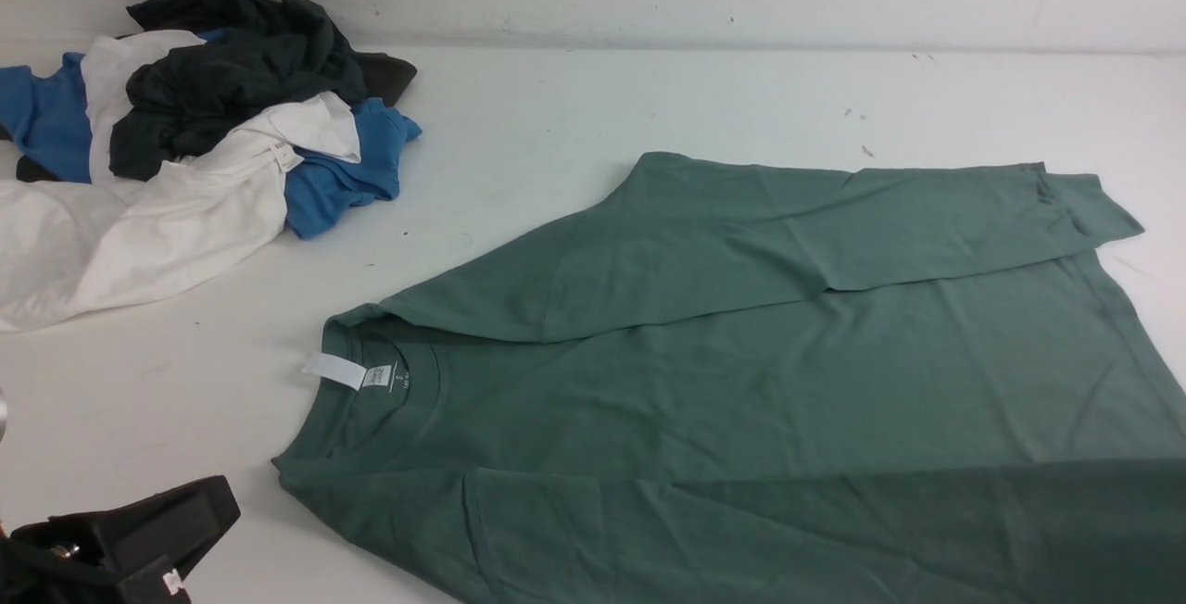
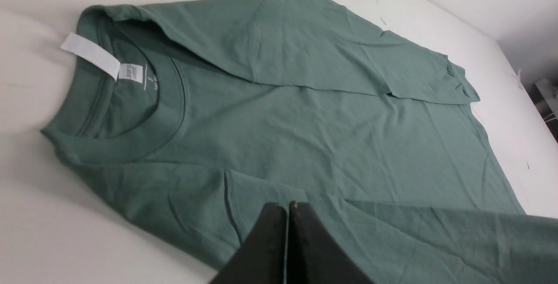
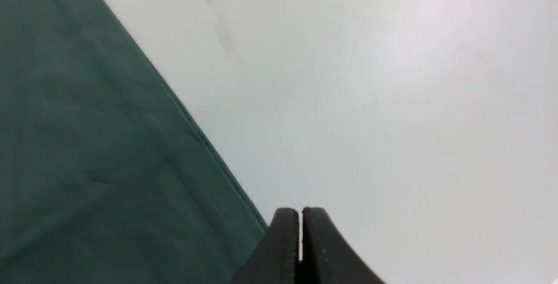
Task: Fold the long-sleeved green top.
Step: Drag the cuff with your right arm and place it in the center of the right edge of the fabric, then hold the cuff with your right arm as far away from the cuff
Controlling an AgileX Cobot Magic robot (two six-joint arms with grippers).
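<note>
While the green long-sleeved top (image 1: 741,372) lies flat on the white counter (image 1: 556,141), right of the clothes pile (image 1: 185,141), its far sleeve is folded across the body. Left end effector (image 2: 287,206): jaws pressed together, empty. Right end effector (image 3: 300,211), wrist view only: jaws together beside the top's edge, gripping its near sleeve.

A heap of clothes (image 1: 204,122) blocks the far left corner of the table (image 1: 574,113); the green long-sleeved top (image 1: 741,354) covers the middle through to the right edge. Between them I can pass over bare surface.
</note>
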